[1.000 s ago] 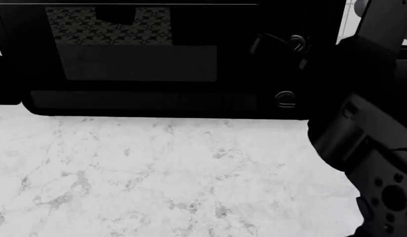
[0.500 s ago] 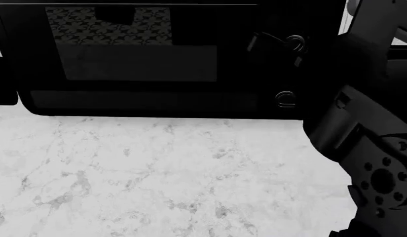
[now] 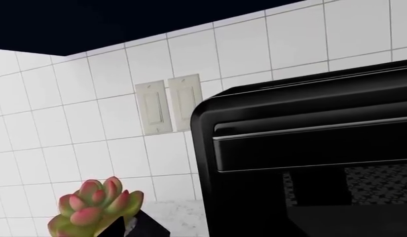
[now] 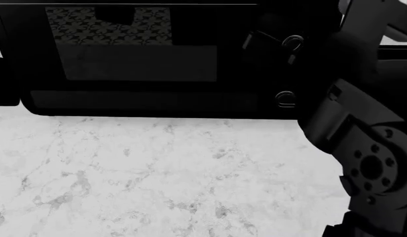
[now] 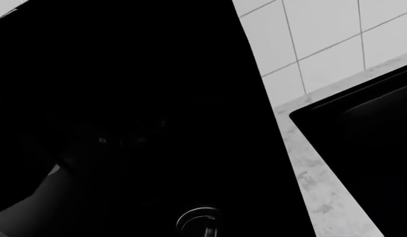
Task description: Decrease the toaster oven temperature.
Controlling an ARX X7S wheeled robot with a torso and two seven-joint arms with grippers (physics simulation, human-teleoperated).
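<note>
The black toaster oven [image 4: 144, 94] fills the far side of the head view, its dark glass door window [image 4: 137, 49] at left. Two silver-rimmed knobs sit on its right panel, an upper knob [image 4: 293, 43] and a lower knob [image 4: 285, 98]. My right gripper [image 4: 272, 48] reaches in from the right, and its dark fingers [image 4: 251, 41] straddle the upper knob and stand apart, not closed on it. The right wrist view shows the oven's black face [image 5: 137, 98] and one knob [image 5: 198, 219]. The left wrist view shows the oven's top left corner [image 3: 309, 148]. The left gripper's jaws do not show clearly.
White marble counter [image 4: 157, 173] lies in front of the oven. A black sink basin [image 5: 368, 148] is beside the oven on the counter. A pink-green succulent [image 3: 94, 207] stands beside the oven's other end, under wall switches [image 3: 167, 103] on white tile.
My right wrist has rolled at the upper knob. The forearm flange has swung up and left, and the finger by the knob has shifted slightly left. The oven has not moved.
</note>
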